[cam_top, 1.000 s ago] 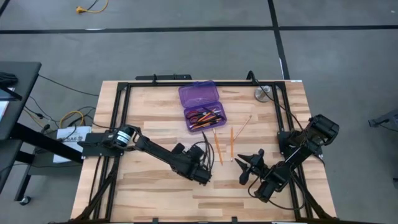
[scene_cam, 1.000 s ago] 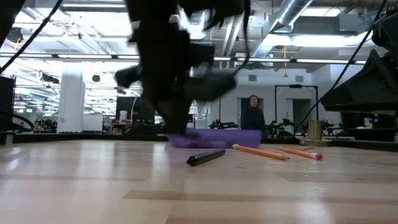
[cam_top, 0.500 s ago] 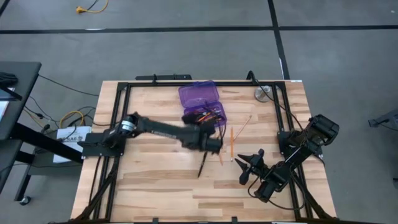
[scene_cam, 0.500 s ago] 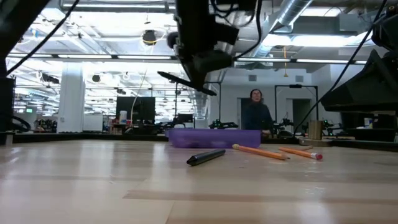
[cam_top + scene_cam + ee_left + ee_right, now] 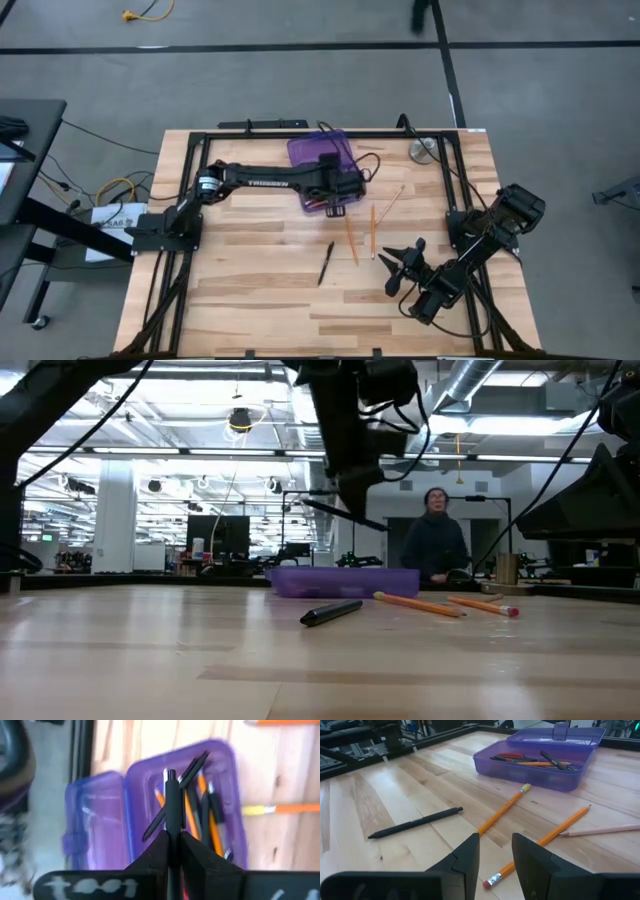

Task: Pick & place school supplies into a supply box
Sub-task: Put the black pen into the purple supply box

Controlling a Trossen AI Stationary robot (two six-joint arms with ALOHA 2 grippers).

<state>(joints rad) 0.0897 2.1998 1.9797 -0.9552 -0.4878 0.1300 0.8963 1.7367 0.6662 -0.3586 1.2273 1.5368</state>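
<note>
My left gripper (image 5: 336,196) hangs above the open purple supply box (image 5: 312,150), shut on a slim black pen (image 5: 171,800). In the box (image 5: 540,779) lie orange pencils, black pens and the red-handled scissors (image 5: 512,756). Its hinged lid (image 5: 92,820) lies open flat. Another black pen (image 5: 326,263) lies on the table near the middle, beside two orange pencils (image 5: 351,236) (image 5: 372,230) and a pale pencil (image 5: 390,203). My right gripper (image 5: 400,268) waits open and low by the table's right near side, pointing at those pencils (image 5: 502,810). My left gripper pinches the black pen's barrel (image 5: 172,826) between its two fingers, coming from above. In the wrist view the pen runs forward out of the fingers, and its lower part is hidden behind them. It is lifted clear and slants below the fingers (image 5: 340,513), above the box (image 5: 345,581).
A round grey metal disc (image 5: 424,150) sits at the far right corner. A black frame (image 5: 200,150) runs around the tabletop. A person (image 5: 436,545) stands in the room beyond the far edge. Bare wood lies along the near edge and on the left.
My left gripper has risen from low over the table's near middle and swung toward the far edge, carrying the black pen lifted clear; it now hangs over the purple box. The other pen and the pencils have stayed put. The person behind has stepped right.
</note>
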